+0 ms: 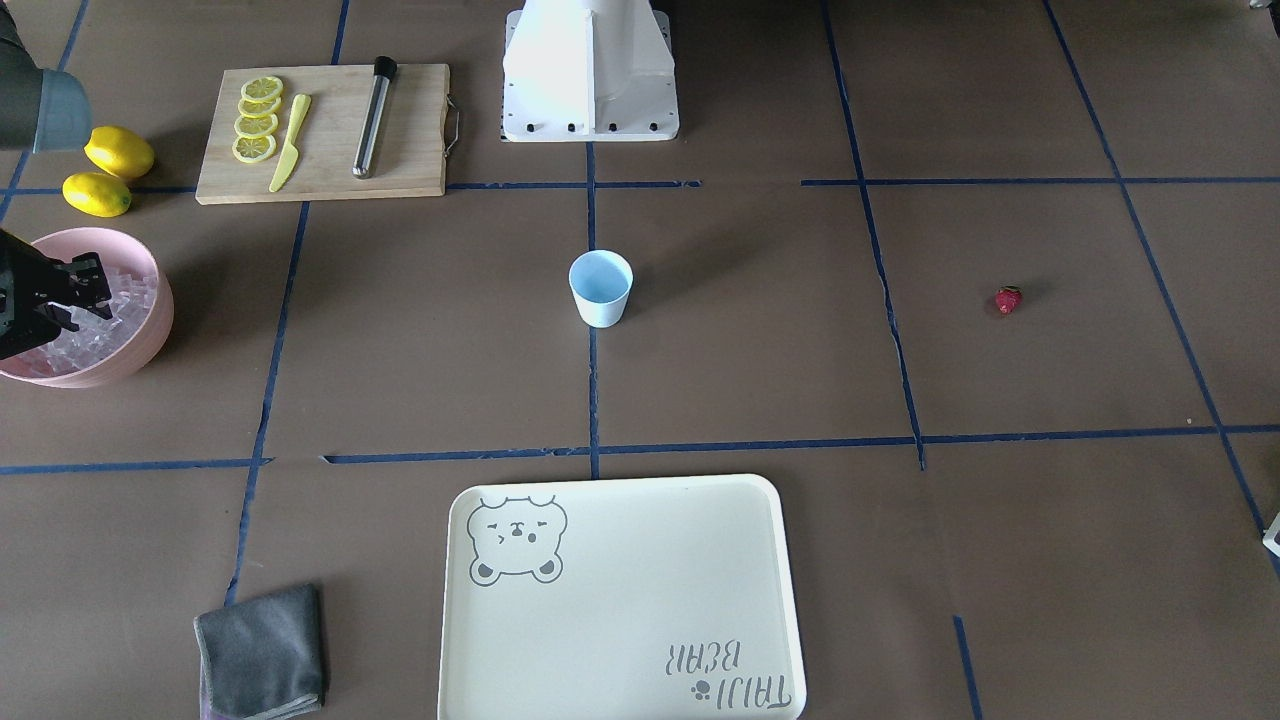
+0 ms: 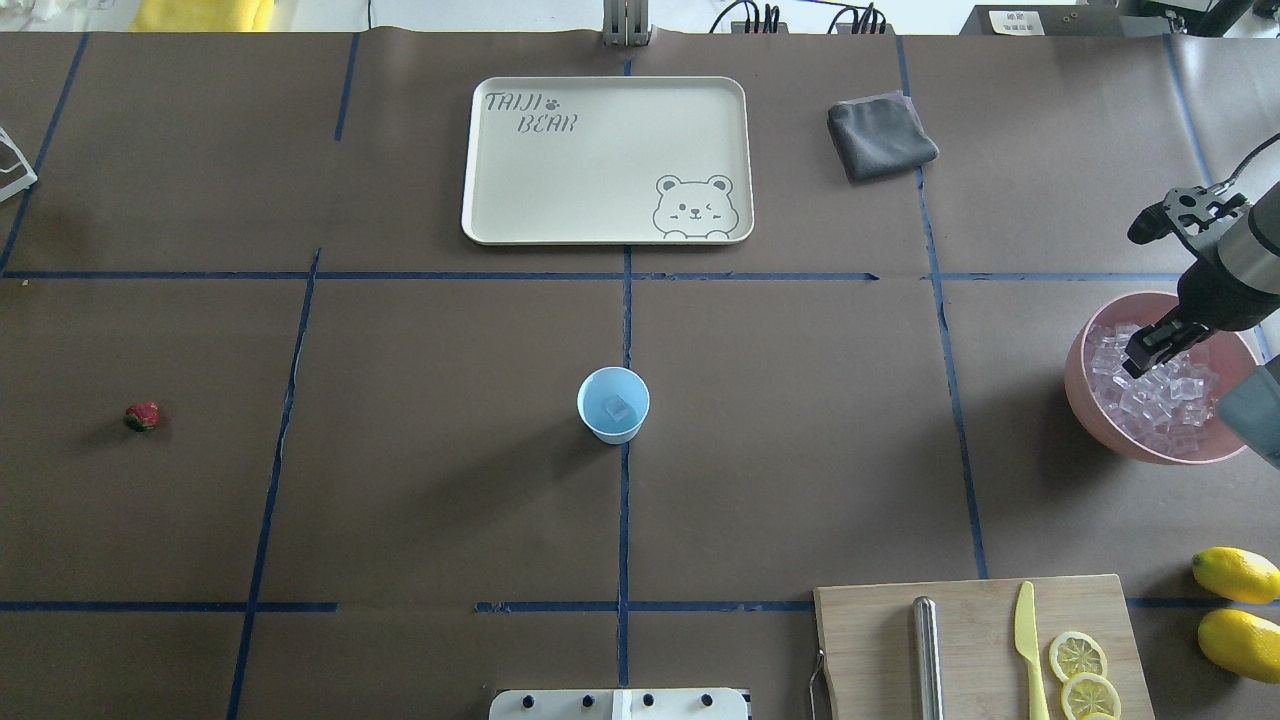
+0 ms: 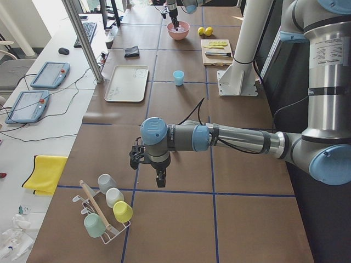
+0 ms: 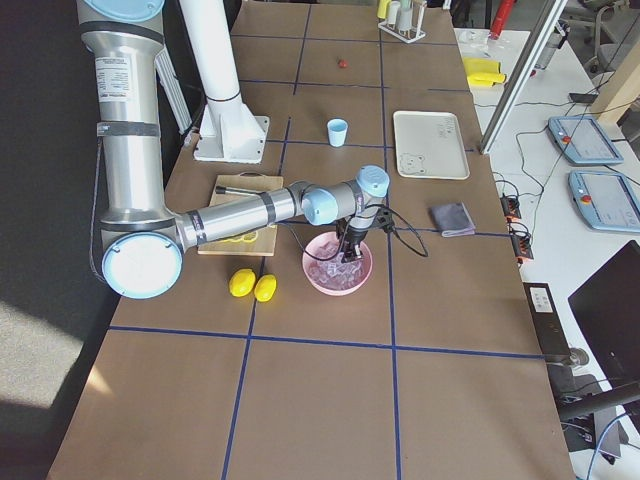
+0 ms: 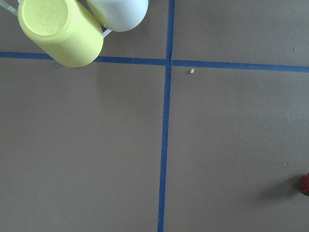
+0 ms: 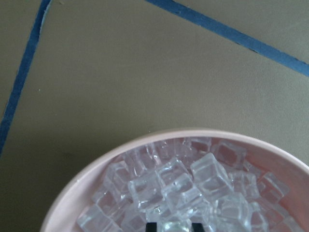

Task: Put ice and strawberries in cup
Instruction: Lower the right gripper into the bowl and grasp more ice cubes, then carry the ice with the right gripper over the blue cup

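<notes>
The pale blue cup [image 2: 613, 404] stands at the table's middle with one ice cube [image 2: 618, 405] in it; it also shows in the front view [image 1: 600, 290]. The strawberry [image 2: 141, 416] lies alone far on the robot's left [image 1: 1008, 299], and shows at the left wrist view's right edge [image 5: 305, 184]. The pink bowl [image 2: 1085, 390] holds several ice cubes [image 6: 193, 183]. My right gripper [image 2: 1150, 352] is down in the bowl, its fingertips [image 6: 152, 226] apart on either side of a cube. My left gripper [image 3: 159, 178] hovers over bare table near the mug rack; I cannot tell whether it is open or shut.
A cream tray [image 2: 480, 200] and a grey cloth [image 2: 880, 135] lie at the far side. A cutting board [image 2: 970, 640] with a knife, a metal rod and lemon slices lies near the robot's base, two lemons [image 2: 1235, 600] beside it. A mug rack [image 3: 107, 211] stands at the far left.
</notes>
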